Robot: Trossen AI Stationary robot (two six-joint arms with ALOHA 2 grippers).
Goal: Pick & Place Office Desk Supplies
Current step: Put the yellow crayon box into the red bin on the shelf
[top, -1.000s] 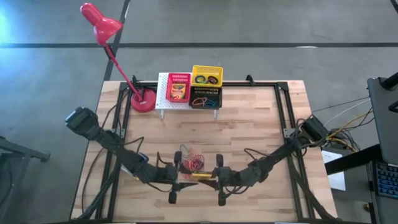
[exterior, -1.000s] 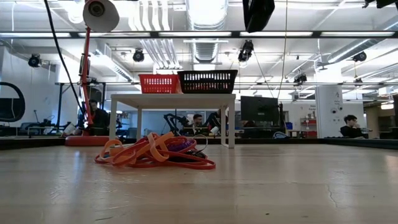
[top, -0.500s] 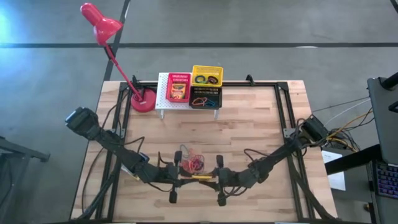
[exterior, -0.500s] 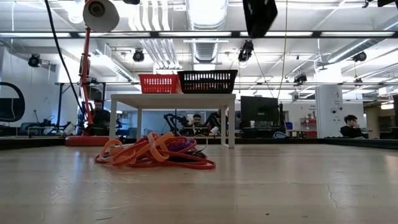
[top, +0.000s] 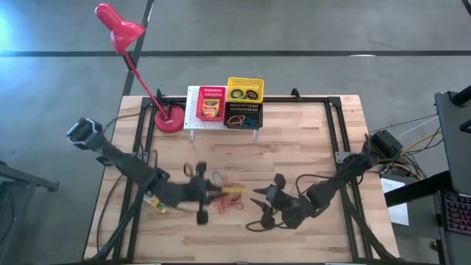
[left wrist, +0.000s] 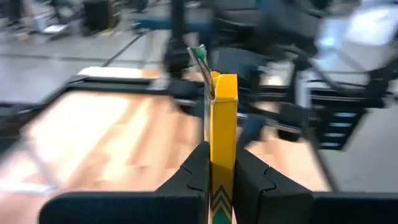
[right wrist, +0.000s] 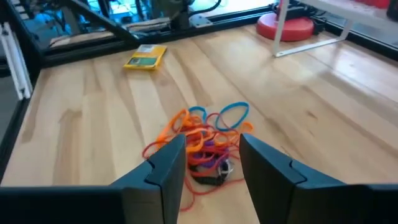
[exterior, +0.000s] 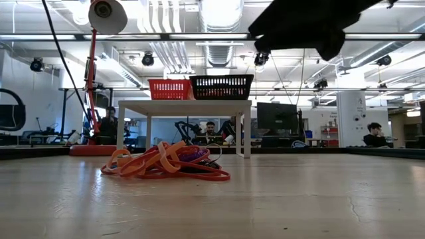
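Note:
My left gripper (top: 215,193) is shut on a flat yellow-and-green box (top: 232,192) high above the pile of orange-red rubber bands and coloured rings (top: 228,197), which lies on the table. My right gripper (top: 257,206) is open and empty, to the right of the pile and pointing at it; the pile (right wrist: 205,140) lies just ahead of its fingers. A second yellow-and-green box (right wrist: 145,57) lies flat on the table under the left arm. The red (top: 212,103), yellow (top: 244,90) and black (top: 243,118) baskets stand on and beside the white rack. My left gripper pinches the box's two broad faces (left wrist: 222,163) between its two fingers (left wrist: 198,169), at the box's near end. The fingers come about level from the table's left. The box stands on edge and sticks out ahead of them, a flap (left wrist: 200,55) open at its far end.
The red desk lamp's base (top: 171,118) stands at the far left beside the white perforated rack (top: 193,110). A black frame (top: 335,132) runs along the table's sides. Bare wood lies between the pile and the rack. People sit in the room beyond the table.
The box was between both grippers near the near edge; now only the left gripper has it. My left gripper has risen and gone toward the far edge with the box, over the pile. My right gripper has drawn back toward the right edge and turned.

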